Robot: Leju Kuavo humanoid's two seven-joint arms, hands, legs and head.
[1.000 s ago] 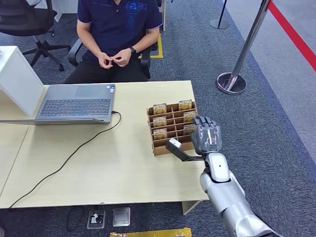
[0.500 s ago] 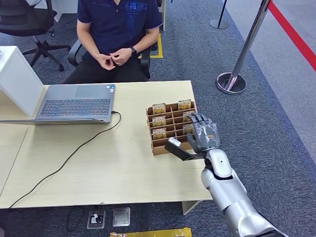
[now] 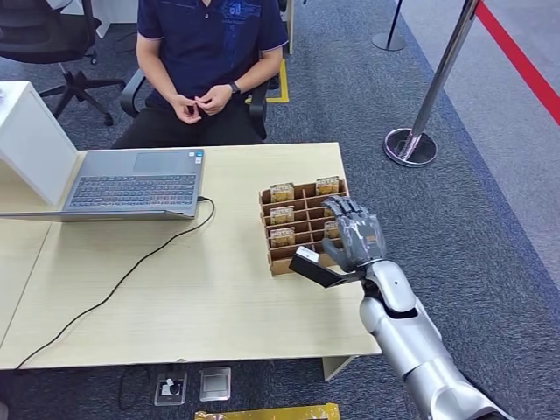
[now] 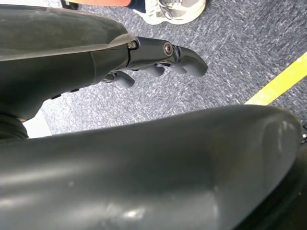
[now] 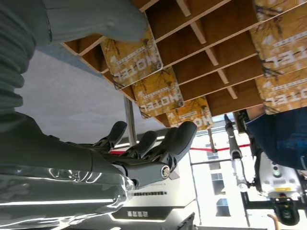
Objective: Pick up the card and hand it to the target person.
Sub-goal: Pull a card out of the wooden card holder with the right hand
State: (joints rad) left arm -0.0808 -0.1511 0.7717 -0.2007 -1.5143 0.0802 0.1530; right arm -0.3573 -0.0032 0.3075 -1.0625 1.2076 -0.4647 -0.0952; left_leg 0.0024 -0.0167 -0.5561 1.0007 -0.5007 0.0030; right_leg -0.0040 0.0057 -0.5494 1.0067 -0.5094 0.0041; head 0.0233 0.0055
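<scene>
Cards (image 3: pixel 282 213) stand in cardboard rack (image 3: pixel 285 262); right hand (image 3: pixel 353 238) hovers above, fingers (image 5: pixel 177 139) spread, empty.

1. Right arm (image 3: pixel 409 337): silver metal, smooth rounded segments, glossy.
2. Right hand (image 3: pixel 353 238): dark grey/blue-grey shell w/ darker fingers (image 5: pixel 173 141); small round silver screw at a finger pivot.
3. Grey ribbed cover (image 5: pixel 12 57) at the right wrist, thick grey thumb (image 5: pixel 98 19).
4. Black bracket (image 3: pixel 317 267) sticks out sideways from the wrist, small white label.
5. Left hand (image 4: pixel 159 60): dark grey, glossy, screw heads on finger links.
</scene>
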